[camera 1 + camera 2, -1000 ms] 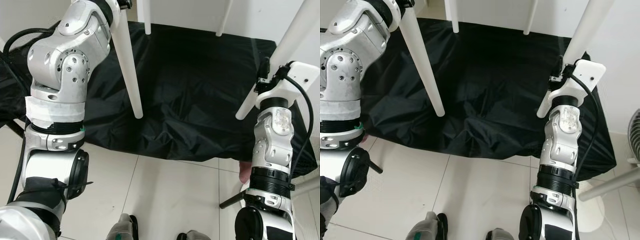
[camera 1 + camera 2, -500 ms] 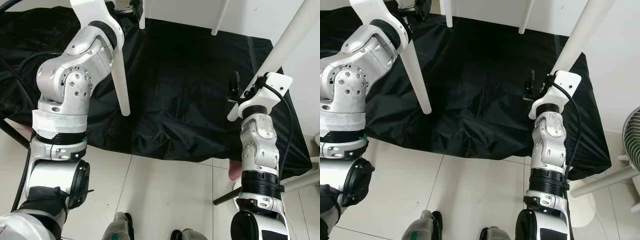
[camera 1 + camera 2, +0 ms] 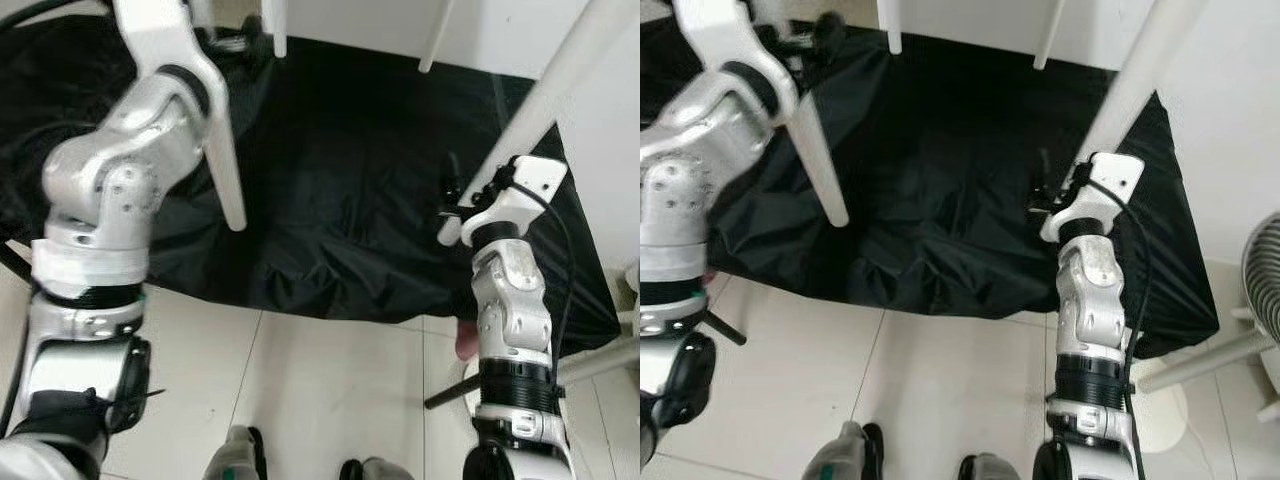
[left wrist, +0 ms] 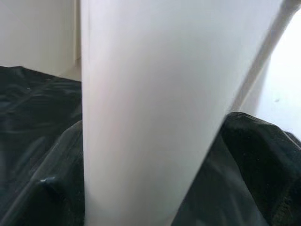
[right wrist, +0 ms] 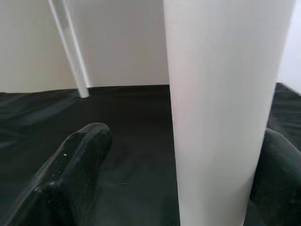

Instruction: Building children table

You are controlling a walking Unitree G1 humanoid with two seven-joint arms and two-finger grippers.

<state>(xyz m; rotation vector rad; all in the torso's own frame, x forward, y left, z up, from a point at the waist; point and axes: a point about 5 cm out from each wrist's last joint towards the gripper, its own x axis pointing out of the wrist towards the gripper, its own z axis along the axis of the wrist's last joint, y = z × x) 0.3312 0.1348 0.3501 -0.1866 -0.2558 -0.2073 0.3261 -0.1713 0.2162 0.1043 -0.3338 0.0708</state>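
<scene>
A white children's table stands on a black cloth point(image 3: 350, 210). Its near left leg point(image 3: 224, 160) and near right leg point(image 3: 535, 105) slant down to the cloth. My left gripper point(image 3: 228, 35) is high up at the near left leg, blurred; in the left wrist view that leg point(image 4: 150, 117) is very close to the camera. My right gripper point(image 3: 1048, 188) is at the lower end of the near right leg. In the right wrist view the leg point(image 5: 221, 108) stands between the open fingers point(image 5: 70, 179), close to one of them and apart from the other.
Two far table legs point(image 3: 278, 28) point(image 3: 435, 40) stand at the cloth's back edge by a white wall. White floor tiles point(image 3: 320, 380) lie in front, with my feet point(image 3: 240, 460) below. A fan point(image 3: 1252, 290) and its stand are at the right.
The head view has shifted. My left arm has swung and its wrist has gone lower along the near left leg, blurred now. The right gripper stays at the near right leg.
</scene>
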